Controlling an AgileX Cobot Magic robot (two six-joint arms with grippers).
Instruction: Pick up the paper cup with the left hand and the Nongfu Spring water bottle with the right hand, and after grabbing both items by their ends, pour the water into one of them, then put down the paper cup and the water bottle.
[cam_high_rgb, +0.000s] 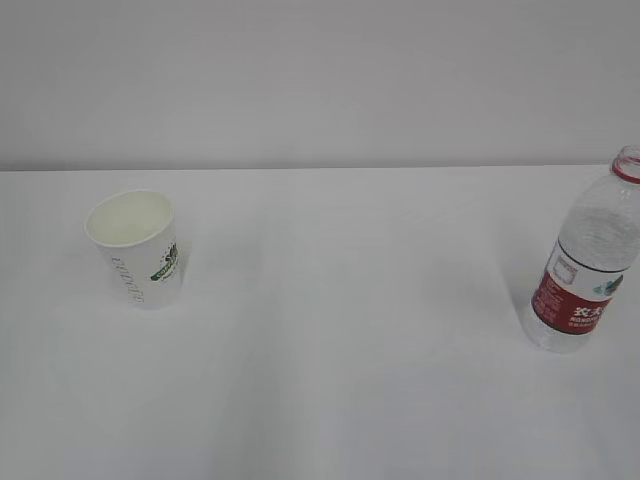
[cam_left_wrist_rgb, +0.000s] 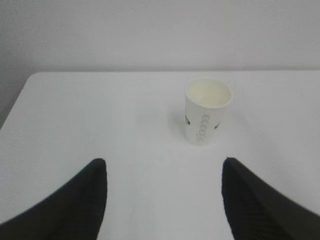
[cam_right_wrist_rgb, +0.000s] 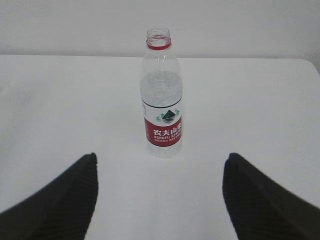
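The paper cup (cam_high_rgb: 135, 247) stands upright on the white table at the left of the exterior view, white with a green logo, and looks empty. In the left wrist view the paper cup (cam_left_wrist_rgb: 207, 111) stands ahead of my left gripper (cam_left_wrist_rgb: 165, 165), a little to the right; that gripper is open with nothing between its black fingers (cam_left_wrist_rgb: 80, 200). The Nongfu Spring water bottle (cam_high_rgb: 587, 262) stands uncapped at the right edge. The water bottle (cam_right_wrist_rgb: 162, 95) is ahead of my right gripper (cam_right_wrist_rgb: 160, 160), which is open and empty. Neither arm appears in the exterior view.
The white table (cam_high_rgb: 340, 330) runs back to a plain pale wall. Its left edge and rounded corner (cam_left_wrist_rgb: 30, 82) show in the left wrist view, its right corner (cam_right_wrist_rgb: 307, 62) in the right wrist view.
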